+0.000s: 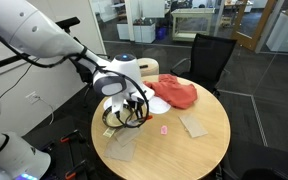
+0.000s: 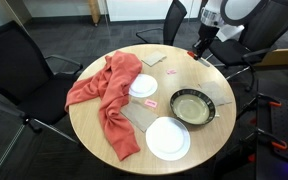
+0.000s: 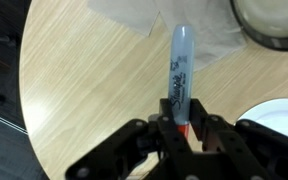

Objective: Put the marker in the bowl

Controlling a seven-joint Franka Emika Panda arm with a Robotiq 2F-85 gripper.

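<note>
Clenching the marker (image 3: 181, 70) (paler end outward), the gripper (image 3: 181, 128) seemingly hangs near the bowl (image 2: 192, 106).

Even overhead room light, soft shadows on the table (image 2: 104, 150). Exterior views small, slightly soft; wrist view mildly blurred.

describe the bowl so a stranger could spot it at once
On the round wooden table, look across from the red cloth. The bowl sits by a flat white disc; unlike the disc, it has a dark rim and a yellowish inside.
</note>
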